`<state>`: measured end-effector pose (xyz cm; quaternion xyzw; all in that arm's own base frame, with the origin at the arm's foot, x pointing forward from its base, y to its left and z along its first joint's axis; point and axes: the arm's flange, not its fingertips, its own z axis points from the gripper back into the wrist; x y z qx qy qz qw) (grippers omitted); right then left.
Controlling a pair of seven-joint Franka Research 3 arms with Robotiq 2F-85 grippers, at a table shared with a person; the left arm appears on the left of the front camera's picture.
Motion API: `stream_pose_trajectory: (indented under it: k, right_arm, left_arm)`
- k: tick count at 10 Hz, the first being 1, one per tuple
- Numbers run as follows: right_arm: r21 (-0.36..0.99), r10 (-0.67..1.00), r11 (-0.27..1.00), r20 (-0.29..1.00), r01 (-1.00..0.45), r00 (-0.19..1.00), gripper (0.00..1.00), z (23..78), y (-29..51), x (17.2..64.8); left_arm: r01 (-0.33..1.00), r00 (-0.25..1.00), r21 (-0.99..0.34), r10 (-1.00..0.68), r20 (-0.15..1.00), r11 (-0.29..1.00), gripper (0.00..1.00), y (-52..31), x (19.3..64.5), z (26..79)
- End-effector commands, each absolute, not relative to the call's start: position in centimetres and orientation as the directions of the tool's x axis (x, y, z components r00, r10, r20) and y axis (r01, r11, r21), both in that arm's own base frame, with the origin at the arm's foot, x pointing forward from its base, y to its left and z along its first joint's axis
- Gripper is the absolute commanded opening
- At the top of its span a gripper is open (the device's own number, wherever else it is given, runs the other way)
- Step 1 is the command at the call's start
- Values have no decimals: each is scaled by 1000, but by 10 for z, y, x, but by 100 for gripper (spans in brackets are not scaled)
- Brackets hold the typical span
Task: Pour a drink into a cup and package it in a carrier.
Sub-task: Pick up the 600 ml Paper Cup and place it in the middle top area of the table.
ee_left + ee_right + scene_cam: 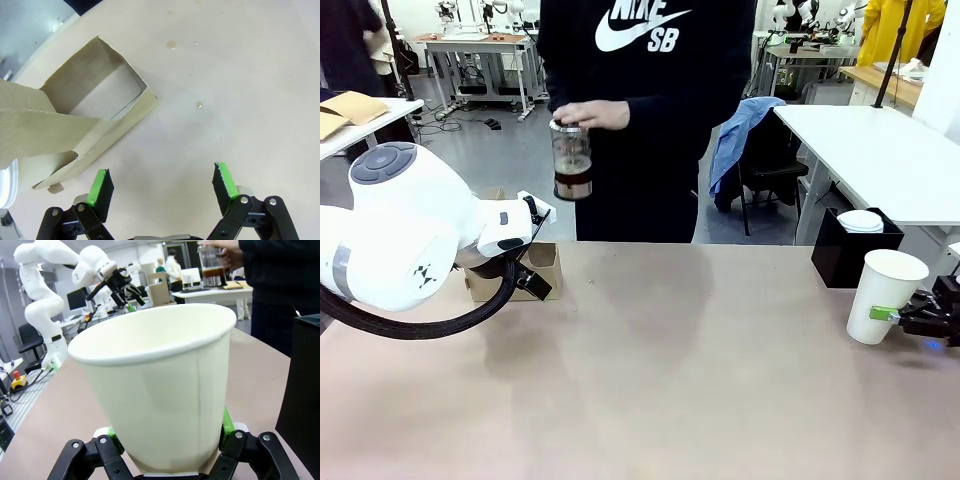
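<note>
The person at the far side of the table [670, 400] wears a black top printed in white with a swoosh and the words "NIKE SB". One hand [598, 114] rests on the lid of the glass jug [571, 160], held upright at chest height, well above the table. The dark brown drink [573, 187] fills only its bottom part.

The cup [885, 296], plain white, stands upright near the table's right edge, just beside a black box [848, 255] that holds a smaller white lidded cup [861, 220]. The right gripper [882, 314] pinches the cup low on its wall. In the right wrist view, its green pads [226, 424] press against both sides of the base.

The carrier [546, 262] sits at the table's left, partly behind the left arm. In the left wrist view, the left gripper [162, 181] hangs over bare table just beside the carrier's corner, fingers [225, 181] spread wide and holding nothing. A few small droplets [199, 105] lie on the tabletop nearby.
</note>
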<state>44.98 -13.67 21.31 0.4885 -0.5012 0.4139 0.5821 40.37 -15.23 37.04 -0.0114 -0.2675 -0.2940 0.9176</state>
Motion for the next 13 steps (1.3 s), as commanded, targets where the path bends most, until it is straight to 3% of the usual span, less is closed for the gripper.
stream_pose_trajectory:
  k: [1,2,4,7,10,13]
  right_arm:
    - [151,-13,173,988,-973,151,80,214,-134,450]
    - [154,-8,180,988,-972,155,81,213,-137,450]
    - [79,-22,314,997,-946,75,81,286,-123,419]
    - [99,-2,415,994,-904,107,81,366,-64,404]
    - [54,-14,456,998,-889,53,81,401,40,458]
    - [100,-46,460,995,-883,89,81,372,125,534]
  left_arm:
    - [545,684,135,-533,498,827,100,-152,404,370]
    - [545,684,135,-533,498,827,100,-152,404,370]
    - [545,684,135,-533,498,827,100,-152,404,370]
    - [545,684,135,-533,498,827,100,-152,404,370]
    - [545,684,135,-533,498,827,100,-152,404,370]
    - [545,684,135,-533,498,827,100,-152,404,370]
